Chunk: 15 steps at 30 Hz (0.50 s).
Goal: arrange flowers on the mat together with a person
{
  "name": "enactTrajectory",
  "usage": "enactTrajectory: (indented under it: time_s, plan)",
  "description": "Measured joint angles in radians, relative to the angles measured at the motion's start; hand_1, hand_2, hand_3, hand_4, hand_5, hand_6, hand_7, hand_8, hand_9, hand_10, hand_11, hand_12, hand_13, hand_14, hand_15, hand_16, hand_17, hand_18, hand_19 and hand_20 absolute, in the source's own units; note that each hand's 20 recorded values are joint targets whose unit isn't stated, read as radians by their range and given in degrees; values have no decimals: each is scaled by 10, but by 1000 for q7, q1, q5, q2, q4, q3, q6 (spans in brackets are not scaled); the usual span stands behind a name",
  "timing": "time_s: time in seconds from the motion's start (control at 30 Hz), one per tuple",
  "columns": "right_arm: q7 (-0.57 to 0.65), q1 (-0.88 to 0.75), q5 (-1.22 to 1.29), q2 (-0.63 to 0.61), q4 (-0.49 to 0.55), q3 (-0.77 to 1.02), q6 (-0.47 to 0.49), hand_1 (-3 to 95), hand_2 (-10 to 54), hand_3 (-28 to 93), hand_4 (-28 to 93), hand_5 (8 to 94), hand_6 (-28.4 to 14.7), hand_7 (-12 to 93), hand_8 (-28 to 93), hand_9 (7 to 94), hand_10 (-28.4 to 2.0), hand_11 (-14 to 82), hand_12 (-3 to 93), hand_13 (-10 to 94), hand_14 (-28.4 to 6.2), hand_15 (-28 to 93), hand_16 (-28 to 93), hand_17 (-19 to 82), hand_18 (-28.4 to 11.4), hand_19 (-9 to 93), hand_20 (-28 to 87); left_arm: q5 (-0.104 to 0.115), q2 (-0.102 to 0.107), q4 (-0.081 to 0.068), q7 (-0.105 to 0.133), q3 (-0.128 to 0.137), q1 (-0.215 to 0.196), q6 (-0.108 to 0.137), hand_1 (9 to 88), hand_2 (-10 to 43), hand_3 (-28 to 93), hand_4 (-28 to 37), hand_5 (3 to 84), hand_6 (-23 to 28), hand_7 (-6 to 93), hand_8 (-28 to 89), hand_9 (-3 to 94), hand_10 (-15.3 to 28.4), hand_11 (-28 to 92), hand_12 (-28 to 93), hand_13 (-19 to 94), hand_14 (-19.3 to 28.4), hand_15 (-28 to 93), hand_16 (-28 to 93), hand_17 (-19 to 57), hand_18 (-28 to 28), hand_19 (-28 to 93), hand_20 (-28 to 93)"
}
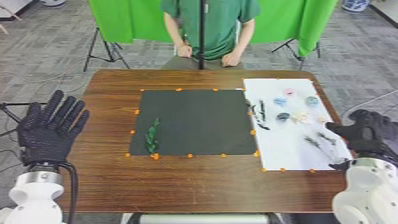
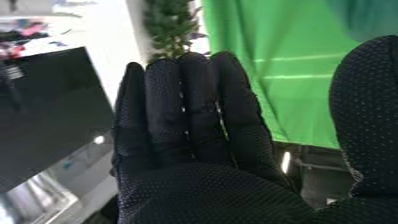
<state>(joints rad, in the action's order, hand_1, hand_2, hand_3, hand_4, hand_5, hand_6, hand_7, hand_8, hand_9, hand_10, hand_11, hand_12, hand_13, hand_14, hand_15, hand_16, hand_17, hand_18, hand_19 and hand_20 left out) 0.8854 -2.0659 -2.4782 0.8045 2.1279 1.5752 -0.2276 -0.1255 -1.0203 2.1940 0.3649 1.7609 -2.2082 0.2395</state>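
The left hand (image 1: 50,127) is open at the table's left edge, fingers straight. My right hand (image 1: 369,131) is beside the white mat's right edge; in the right wrist view the right hand (image 2: 195,150) has straight fingers and holds nothing. On the dark mat (image 1: 204,122) a green leafy sprig (image 1: 151,136) lies near the left side. The white mat (image 1: 282,155) carries several flower heads: pink (image 1: 289,92), light blue (image 1: 280,101), blue-grey (image 1: 312,101), dark (image 1: 282,116) and cream (image 1: 302,118). Dark thin sprigs (image 1: 259,114) lie at its left edge, greyish sprigs (image 1: 320,142) lower down.
Orange tape pieces mark both mats' edges on the brown table (image 1: 178,182). A person in a green shirt is at the far edge, hands (image 1: 231,59) low and off the flowers. Behind are a green cloth (image 1: 124,20) and tripod stands.
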Motion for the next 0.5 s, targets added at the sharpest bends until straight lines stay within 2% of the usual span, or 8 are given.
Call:
enactTrajectory:
  time_s: [0.27, 0.5]
  plan:
    - [0, 7, 117, 3, -34, 13, 51, 295, -95, 717, -283, 586, -49, 218, -122, 467, -187, 548, 411, 362, -199, 736, 451, 163, -210, 684, 269, 15, -1, -1, 0, -4, 0, 4, 257, 162, 715, -283, 433, 76, 113, -92, 377, 147, 188, 80, 281, 144, 295, -81, -53, 147, 382, 122]
    - [-31, 9, 225, 34, -62, 50, 202, 309, -95, 728, -282, 596, -45, 213, -120, 475, -183, 550, 413, 371, -198, 734, 461, 165, -212, 683, 285, 16, -4, -2, -1, -4, 0, 4, 255, 165, 714, -283, 434, 77, 111, -93, 378, 147, 186, 79, 282, 144, 298, -82, -55, 148, 383, 123]
